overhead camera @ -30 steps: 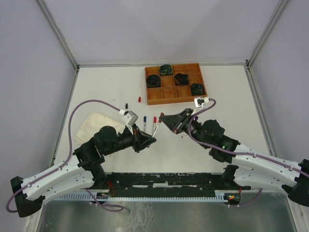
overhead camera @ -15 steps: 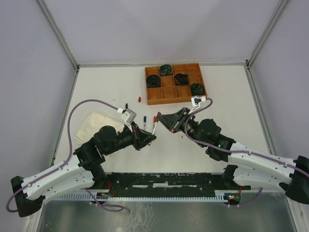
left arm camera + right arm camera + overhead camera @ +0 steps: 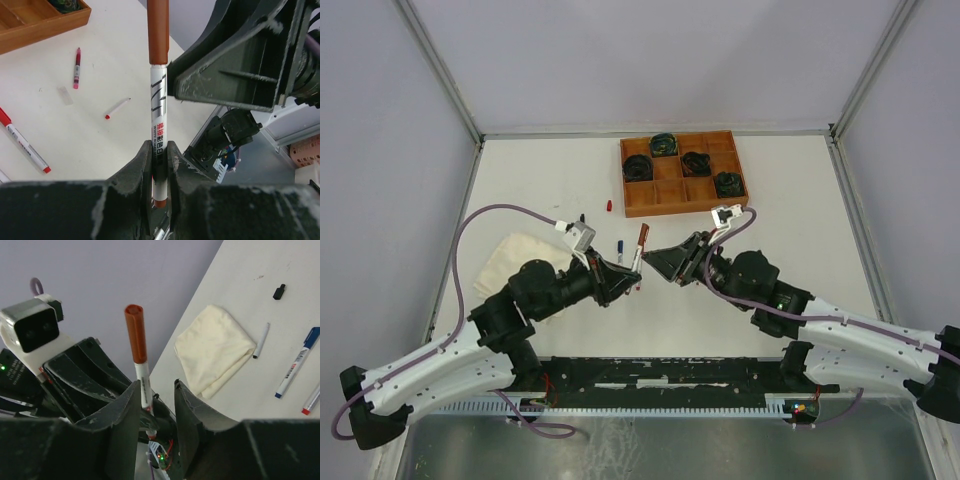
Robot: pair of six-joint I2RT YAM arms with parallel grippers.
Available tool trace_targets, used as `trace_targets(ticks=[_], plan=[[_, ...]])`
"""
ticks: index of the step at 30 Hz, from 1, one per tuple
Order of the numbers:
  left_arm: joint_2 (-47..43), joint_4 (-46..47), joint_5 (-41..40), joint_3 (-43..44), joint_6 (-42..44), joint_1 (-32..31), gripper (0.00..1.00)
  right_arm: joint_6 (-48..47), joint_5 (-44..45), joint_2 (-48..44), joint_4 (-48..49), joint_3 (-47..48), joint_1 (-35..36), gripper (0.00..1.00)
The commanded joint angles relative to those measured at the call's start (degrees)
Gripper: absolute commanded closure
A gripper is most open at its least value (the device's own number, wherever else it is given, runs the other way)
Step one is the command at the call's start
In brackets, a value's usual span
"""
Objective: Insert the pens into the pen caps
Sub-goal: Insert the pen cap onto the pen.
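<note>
1. Jaws of the right gripper (image 3: 156,386) have just parted. They now stand open just beside the pen (image 3: 145,382), touching neither barrel nor cap, where a second ago they were nearly closed at its tip.
2. Jaws of the left gripper (image 3: 159,149) stay clamped shut on the lower white barrel of that pen, holding it clear of the worktop (image 3: 820,220) near the centre of the overhead frame.
3. The brown cap (image 3: 158,30) sits on the far end of the pen with its rim against the barrel, so it looks seated. By my reading, more than one pen is done. The right arm stays to close on this cap again while the left keeps holding the pen up.
4. The worktop is white and matte. Left of centre in the overhead frame lie a blue pen (image 3: 619,247), a black cap (image 3: 582,217) and a red cap (image 3: 609,206), all loose and apart.
5. The left wrist view adds a pink pen (image 3: 77,67) at upper left, a red pen (image 3: 22,142) at the left edge and a thin uncapped pen (image 3: 117,107) between them and the held one.
6. A folded cream cloth (image 3: 515,262) lies at middle left. A wooden tray (image 3: 670,208) at upper centre holds 4 dark cable bundles (image 3: 639,168).
7. Pale lilac walls (image 3: 660,60) enclose the worktop, with metal frame posts (image 3: 440,70) running up from its far corners.
</note>
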Motion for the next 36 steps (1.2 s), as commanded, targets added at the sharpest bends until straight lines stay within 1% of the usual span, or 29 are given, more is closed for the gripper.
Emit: trace_targets(ticks=[1,5,10,16,20,23,27,36], plan=[[-1.6,3.67,-2.38,2.81,0.19,0.08,0.92,-1.69,-1.64,-1.53,-2.54,2.15,0.27,0.57],[-1.83,2.15,-2.36,3.17,0.77,0.17,0.92,-2.89,0.92,-4.08,-5.66,2.67,0.31,0.53],[-2.12,1.93,0.5,2.9,1.47,0.15,0.95,-5.27,5.17,-6.45,-9.87,5.87,0.3,0.46],[-2.43,2.96,3.69,2.41,1.43,0.04,0.94,-6.88,7.64,-4.92,-10.11,10.61,0.29,0.4],[-2.19,4.67,6.87,2.03,1.48,0.15,0.95,-7.67,7.78,-2.17,-10.44,13.83,0.31,0.39],[-1.79,5.26,8.37,2.02,1.56,0.09,0.97,-8.1,7.15,-0.38,-10.66,15.72,0.28,0.4],[-1.68,6.05,9.48,2.03,1.74,0.1,0.97,-8.14,6.0,1.21,-10.51,16.82,0.31,0.43],[-1.43,6.18,10.2,1.92,1.87,0.07,0.97,-7.6,3.8,2.32,-9.87,16.87,0.31,0.56]])
